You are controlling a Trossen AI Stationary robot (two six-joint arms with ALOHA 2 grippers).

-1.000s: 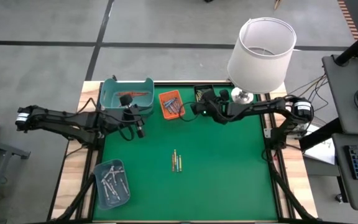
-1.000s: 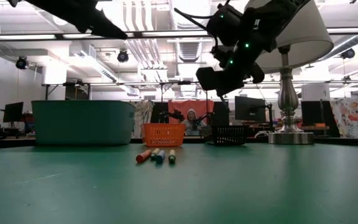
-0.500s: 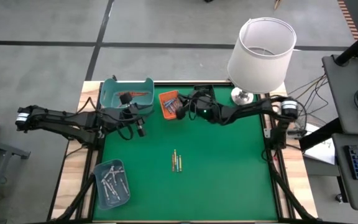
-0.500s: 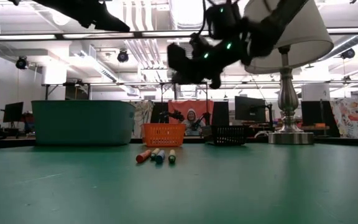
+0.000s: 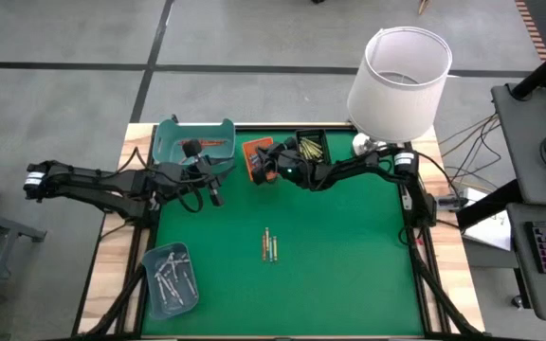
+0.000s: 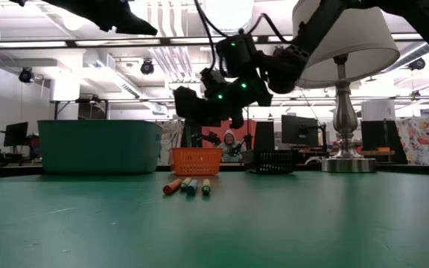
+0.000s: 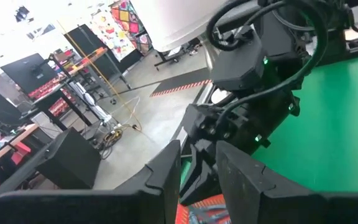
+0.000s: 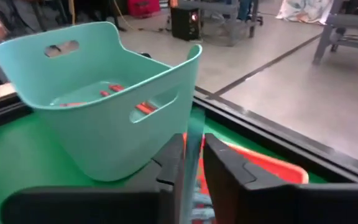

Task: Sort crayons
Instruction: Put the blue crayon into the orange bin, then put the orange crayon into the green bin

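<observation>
**Crayon held over orange tray**

Right gripper [image 5: 265,163] hangs above the orange tray [image 5: 254,150], jaws closed on a thin pale crayon [image 8: 193,149] seen in the right wrist view. Left gripper [image 5: 212,194] waits beside the teal tray [image 5: 168,133]; its jaws stand slightly parted, nothing between them. Loose crayons [image 5: 270,245] lie mid-desk.

Risk: the tray is small and tight between the teal tray and the black tray [image 5: 312,146]; an off-centre release could bounce the stick over the rim. Open green desk [image 5: 349,265] lies nearer the camera for retreat.
</observation>
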